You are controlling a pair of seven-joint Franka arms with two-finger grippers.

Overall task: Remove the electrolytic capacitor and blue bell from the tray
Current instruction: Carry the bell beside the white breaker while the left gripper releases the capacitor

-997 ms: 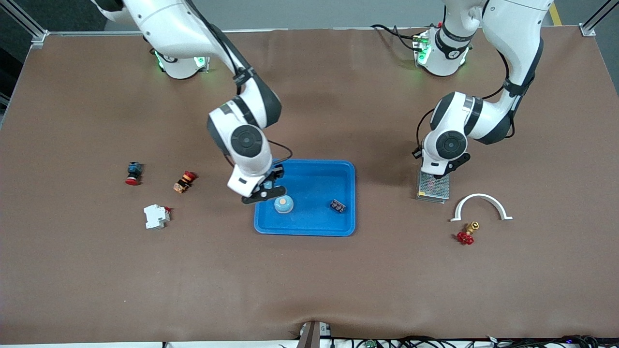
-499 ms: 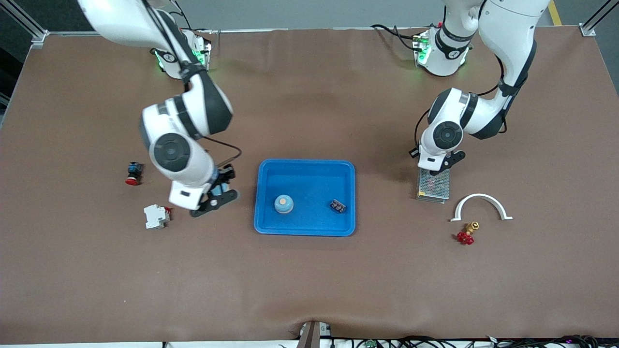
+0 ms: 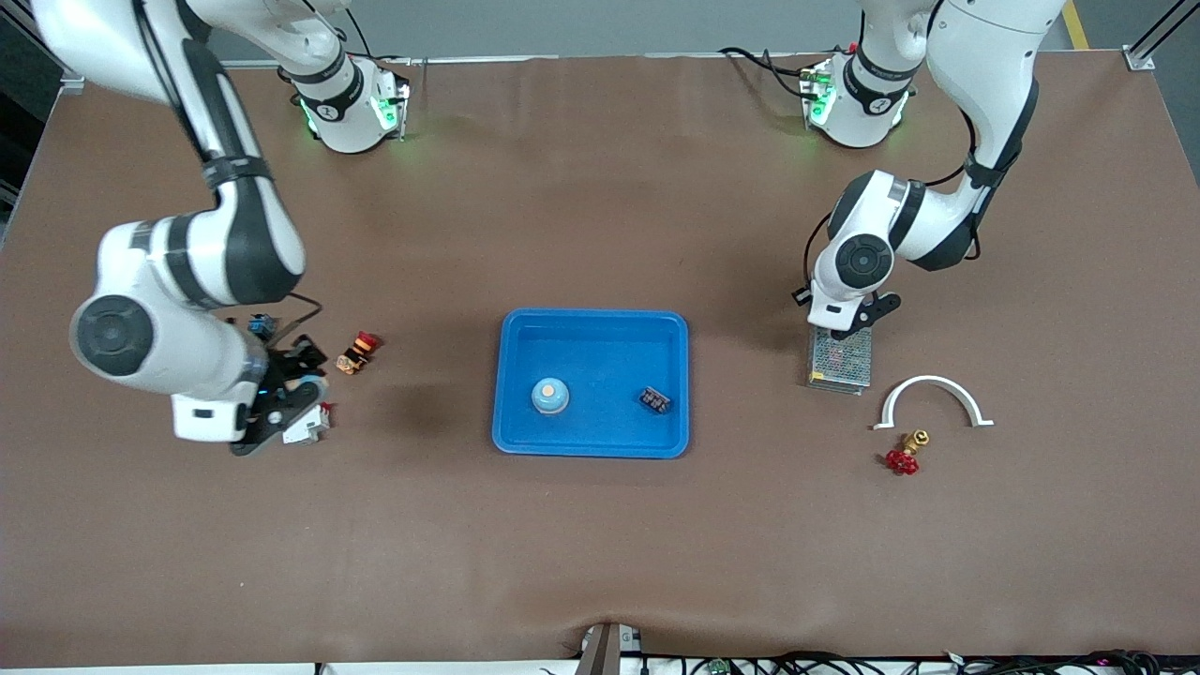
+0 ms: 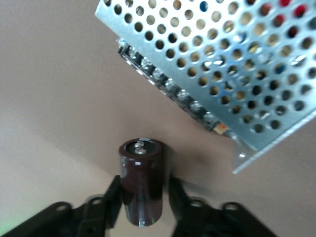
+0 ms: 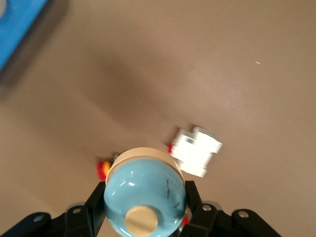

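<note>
A light-blue bell (image 5: 145, 195) with a tan button sits between the fingers of my right gripper (image 5: 143, 192), which is shut on it. That gripper (image 3: 281, 403) hangs over the white breaker toward the right arm's end of the table. A second blue bell (image 3: 550, 396) and a small dark part (image 3: 654, 400) lie in the blue tray (image 3: 591, 316). A dark brown capacitor (image 4: 141, 182) stands upright between the fingers of my left gripper (image 4: 144, 183). One finger touches it and the other stands apart, so the gripper is open. The left gripper (image 3: 848, 323) is beside the perforated metal box.
The perforated metal box (image 3: 839, 361) has a white arch (image 3: 931, 394) and a red valve (image 3: 905, 455) beside it. Under the right gripper lies a white breaker (image 3: 305, 424), with a red-orange button (image 3: 359, 352) and a blue-red button (image 3: 260, 326) close by.
The right arm swung from the tray out to the right arm's end of the table, carrying a bell. The left gripper's fingers parted around the capacitor.
</note>
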